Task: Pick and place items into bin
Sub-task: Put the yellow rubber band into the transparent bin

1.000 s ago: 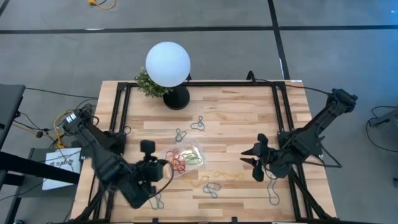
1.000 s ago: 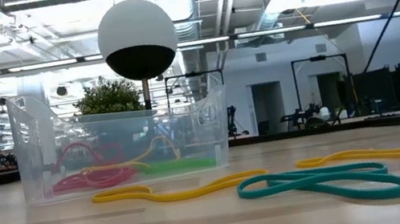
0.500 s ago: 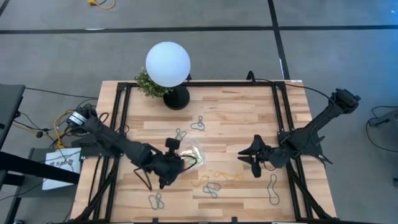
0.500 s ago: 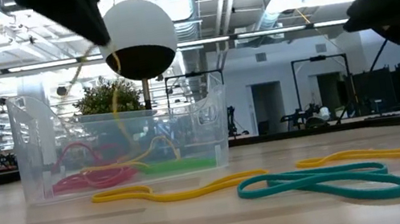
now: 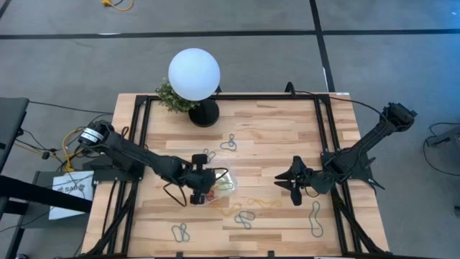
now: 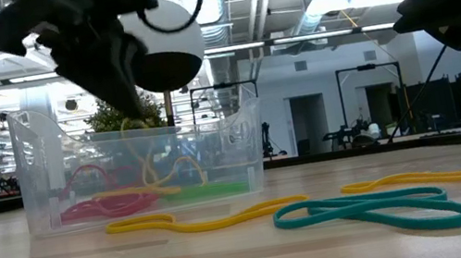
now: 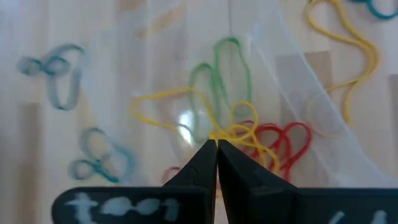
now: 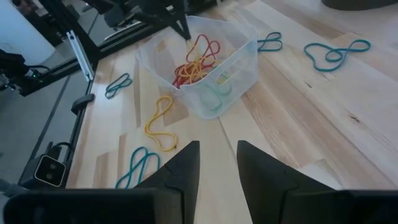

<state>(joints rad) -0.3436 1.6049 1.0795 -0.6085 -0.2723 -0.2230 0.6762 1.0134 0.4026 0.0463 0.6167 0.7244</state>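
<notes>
Left wrist view: left pincer (image 7: 216,144) pinches yellow band (image 7: 163,109) over bin (image 5: 227,184); band may cling on release, snagging other loops.

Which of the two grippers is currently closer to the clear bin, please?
Left. The left gripper hangs over the clear bin; the right gripper hovers off to its side.

Left pincer (image 5: 203,188) blocks bin (image 5: 224,188) opening; right approach open.
</notes>
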